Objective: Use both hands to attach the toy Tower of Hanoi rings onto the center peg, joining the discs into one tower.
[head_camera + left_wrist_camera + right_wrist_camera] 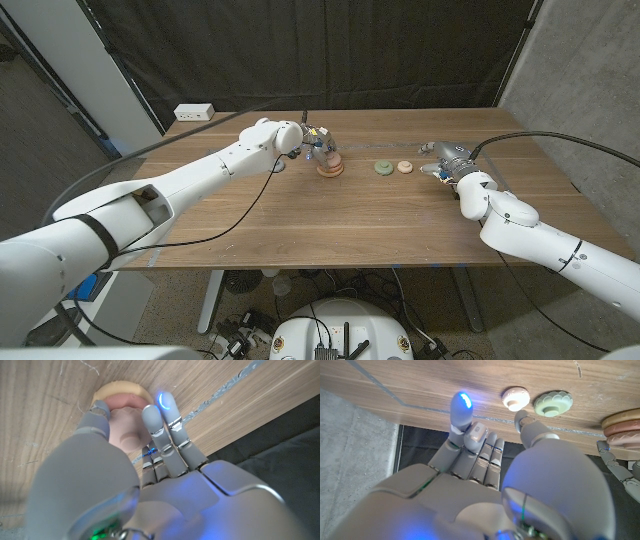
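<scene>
head view first: nearest thing that matters is the right robot hand, sitting right of centre in the frame with nothing in it. its fingers look partly curled, and from the right wrist view one finger points out toward the discs, so i honestly can't tell if it counts as apart or together. just to its left in the frame lie the two loose pieces, the small cream disc and beside it the green disc, both flat on the bench, close together but not stacked. so the right robot hand is clearly the nearer one for those; my guess is the cream one comes up first since it's closest.

a bit further left, mid-frame, is the tower so far, a pink disc stack on a tan base. the left robot hand is right on top of it, fingers wrapped down around the upper part. the left wrist view shows thumb and fingers either side of the pink piece, but it's opening to let go of it, arm stretched long across from the lower left corner.
</scene>
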`<action>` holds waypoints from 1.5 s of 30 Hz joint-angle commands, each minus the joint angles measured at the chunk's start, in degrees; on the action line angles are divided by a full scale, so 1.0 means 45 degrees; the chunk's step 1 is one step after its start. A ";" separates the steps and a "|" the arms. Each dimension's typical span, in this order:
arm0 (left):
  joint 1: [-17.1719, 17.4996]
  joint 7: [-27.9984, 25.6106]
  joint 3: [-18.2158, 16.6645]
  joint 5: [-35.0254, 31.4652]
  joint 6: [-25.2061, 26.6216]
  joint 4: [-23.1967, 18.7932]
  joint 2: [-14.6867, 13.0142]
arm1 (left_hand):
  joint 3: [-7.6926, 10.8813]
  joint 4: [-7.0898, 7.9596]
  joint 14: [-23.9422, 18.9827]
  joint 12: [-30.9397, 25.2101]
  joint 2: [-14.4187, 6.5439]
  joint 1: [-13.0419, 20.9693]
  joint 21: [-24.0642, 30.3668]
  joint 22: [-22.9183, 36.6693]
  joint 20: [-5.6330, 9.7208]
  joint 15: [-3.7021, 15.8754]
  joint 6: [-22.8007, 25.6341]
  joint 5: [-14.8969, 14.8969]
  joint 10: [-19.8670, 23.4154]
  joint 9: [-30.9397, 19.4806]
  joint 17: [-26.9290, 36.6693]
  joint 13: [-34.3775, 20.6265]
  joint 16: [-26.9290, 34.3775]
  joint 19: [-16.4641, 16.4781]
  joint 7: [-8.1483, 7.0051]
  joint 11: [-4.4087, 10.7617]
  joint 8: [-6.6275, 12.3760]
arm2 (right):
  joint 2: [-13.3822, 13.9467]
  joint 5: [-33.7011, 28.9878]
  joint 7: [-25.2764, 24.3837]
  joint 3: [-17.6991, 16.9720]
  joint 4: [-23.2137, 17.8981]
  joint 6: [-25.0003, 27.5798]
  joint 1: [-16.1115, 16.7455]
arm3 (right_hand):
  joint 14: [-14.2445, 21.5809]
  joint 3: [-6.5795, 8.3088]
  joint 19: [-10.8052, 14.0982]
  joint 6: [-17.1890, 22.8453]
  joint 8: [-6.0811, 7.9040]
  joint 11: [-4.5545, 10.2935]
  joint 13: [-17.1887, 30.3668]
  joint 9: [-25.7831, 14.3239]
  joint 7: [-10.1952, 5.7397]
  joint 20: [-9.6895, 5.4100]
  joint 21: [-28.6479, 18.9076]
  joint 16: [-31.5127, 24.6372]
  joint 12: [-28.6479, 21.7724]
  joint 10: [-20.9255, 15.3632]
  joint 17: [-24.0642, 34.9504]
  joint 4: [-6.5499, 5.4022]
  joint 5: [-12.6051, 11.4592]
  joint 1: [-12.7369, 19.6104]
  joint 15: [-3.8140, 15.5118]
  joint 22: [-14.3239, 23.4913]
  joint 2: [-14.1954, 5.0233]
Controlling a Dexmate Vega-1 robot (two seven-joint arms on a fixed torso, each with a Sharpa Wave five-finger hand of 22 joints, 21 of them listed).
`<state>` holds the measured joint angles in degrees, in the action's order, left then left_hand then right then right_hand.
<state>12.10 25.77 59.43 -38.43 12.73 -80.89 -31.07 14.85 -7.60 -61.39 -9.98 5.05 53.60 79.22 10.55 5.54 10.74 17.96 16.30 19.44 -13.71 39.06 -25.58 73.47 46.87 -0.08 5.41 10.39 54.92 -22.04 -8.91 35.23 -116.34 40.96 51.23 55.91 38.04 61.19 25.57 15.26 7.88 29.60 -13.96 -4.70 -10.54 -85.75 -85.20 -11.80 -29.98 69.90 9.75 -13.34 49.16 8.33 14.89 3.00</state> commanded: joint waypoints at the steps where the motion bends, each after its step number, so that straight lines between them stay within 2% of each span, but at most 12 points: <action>1: -0.0093 0.0361 0.0039 -0.0439 0.0274 -0.0266 -0.0040 | -0.0140 0.0010 0.0168 -0.0091 0.0080 -0.0170 -0.0027 0.0044 0.1403 0.0383 -0.0215 -0.0047 -0.0163 0.0008 -0.0143 -0.0004 -0.0077 -0.0149 0.0033 -0.0044 0.0054 | 0.0012 -0.0046 0.0033 -0.0008 -0.0064 0.0042 -0.0014 | 0.0120 0.0101 -0.0062 0.0128 -0.0021 -0.0020 0.0056 -0.0076 0.0008 -0.0444 -0.0090 -0.0102 -0.0002 -0.0083 0.0070 -0.0037 -0.0076 -0.0006 0.0894 0.0000 -0.0129; 10: 0.0126 0.0684 -0.0284 -0.0530 0.0518 -0.1086 -0.0545 | -0.0233 0.0012 0.0200 -0.0214 0.0031 -0.0302 -0.0088 0.0062 0.1412 0.0385 -0.0252 -0.0114 -0.0199 0.0069 -0.0354 0.0054 -0.0052 -0.0187 0.0050 -0.0056 0.0185 | -0.0015 -0.0121 0.0074 0.0041 -0.0030 0.0033 -0.0095 | 0.0098 0.0108 -0.0056 0.0122 -0.0028 -0.0024 0.0060 -0.0077 -0.0006 -0.0442 -0.0137 -0.0086 0.0006 -0.0074 0.0055 -0.0038 -0.0076 -0.0009 0.0894 0.0003 -0.0118; 19: 0.0850 0.0652 -0.0989 -0.0385 0.0965 -0.2243 -0.1316 | -0.0246 -0.0037 0.0162 -0.0313 -0.0072 -0.0287 -0.0123 0.0073 0.1423 0.0387 -0.0077 -0.0147 -0.0067 0.0117 -0.0457 0.0110 0.0050 -0.0174 0.0070 -0.0015 0.0315 | -0.0169 -0.0164 0.0030 0.0087 0.0146 -0.0151 -0.0219 | 0.0078 0.0093 -0.0075 0.0170 0.0005 -0.0091 0.0058 -0.0103 0.0030 -0.0438 -0.0166 -0.0062 0.0010 -0.0082 0.0048 -0.0063 -0.0070 -0.0067 0.0891 -0.0020 -0.0093; 29: 0.1914 0.0019 -0.1906 -0.0162 0.1519 -0.3313 -0.2151 | -0.0180 -0.0077 0.0103 -0.0394 -0.0278 -0.0214 -0.0189 0.0063 0.1424 0.0390 0.0208 -0.0136 0.0160 0.0154 -0.0507 0.0167 0.0183 -0.0135 0.0035 -0.0007 0.0439 | -0.0376 -0.0196 0.0044 0.0196 0.0421 -0.0440 -0.0414 | 0.0070 0.0060 -0.0116 0.0135 0.0041 -0.0138 0.0100 -0.0187 0.0101 -0.0436 -0.0193 -0.0075 0.0046 0.0051 0.0084 -0.0088 -0.0051 -0.0201 0.0888 -0.0057 0.0002; 45: 0.3221 -0.0979 -0.2911 0.0082 0.2080 -0.4386 -0.2935 | -0.0129 -0.0183 0.0045 -0.0458 -0.0451 -0.0095 -0.0231 0.0082 0.1417 0.0390 0.0453 -0.0106 0.0459 0.0210 -0.0527 0.0282 0.0449 -0.0075 -0.0071 0.0148 0.0507 | -0.0548 -0.0194 0.0037 0.0186 0.0463 -0.0494 -0.0468 | 0.0074 0.0062 -0.0112 0.0087 0.0044 -0.0122 0.0129 -0.0234 0.0118 -0.0439 -0.0235 -0.0094 0.0033 0.0078 0.0094 -0.0089 -0.0038 -0.0253 0.0890 -0.0057 0.0027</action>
<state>22.47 24.23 49.63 -38.98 20.43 -97.21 -41.69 14.16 -7.87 -60.67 -11.48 3.67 52.88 78.34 10.82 5.53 10.23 19.43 15.67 20.98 -12.77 36.52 -24.22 74.88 46.28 -0.29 5.95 12.41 52.84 -22.94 -8.63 36.19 -114.30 39.05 49.12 55.91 38.31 60.84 25.97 15.26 7.43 29.90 -14.79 -4.48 -10.42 -86.50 -85.42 -11.80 -29.54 70.17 9.49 -13.34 48.40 8.33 14.64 3.00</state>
